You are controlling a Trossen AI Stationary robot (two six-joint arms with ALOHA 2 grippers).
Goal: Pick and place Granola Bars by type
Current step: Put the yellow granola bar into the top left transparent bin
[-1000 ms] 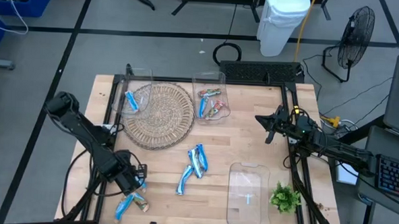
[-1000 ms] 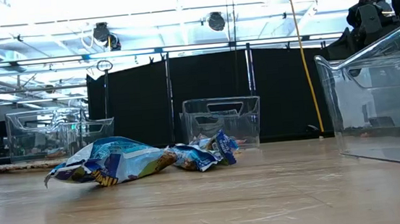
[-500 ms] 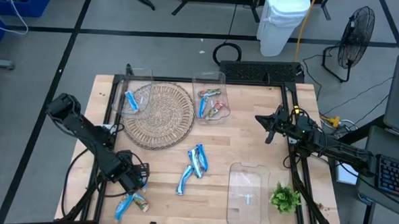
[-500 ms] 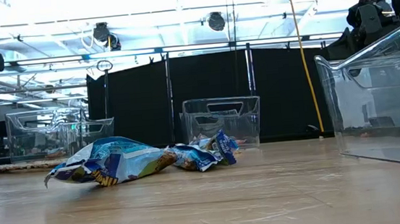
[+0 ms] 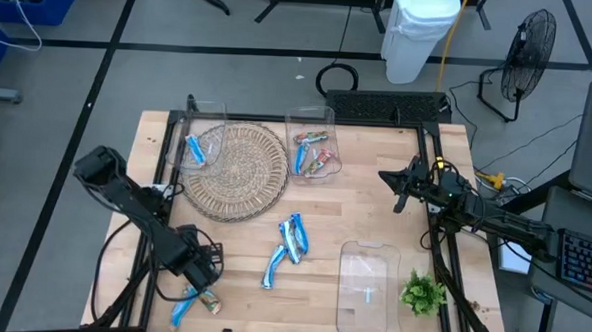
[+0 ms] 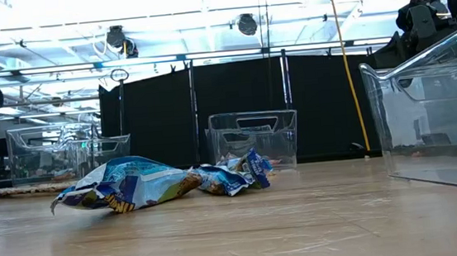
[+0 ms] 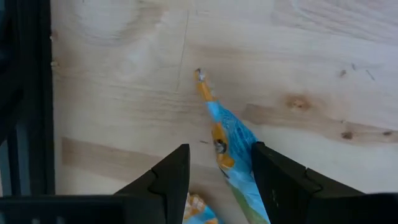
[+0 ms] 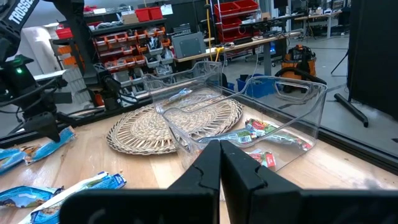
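Left gripper [image 5: 203, 273] lowered, parted above blue bar [image 7: 233, 140], wrapper print unreadable

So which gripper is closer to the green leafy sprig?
The right. The right gripper is parked at the table's right side, up-table from the sprig; the left gripper is across the table, over the bars at the left front corner.

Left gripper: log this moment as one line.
left gripper: open, over blue granola bar | right gripper: shut, parked | bar on table
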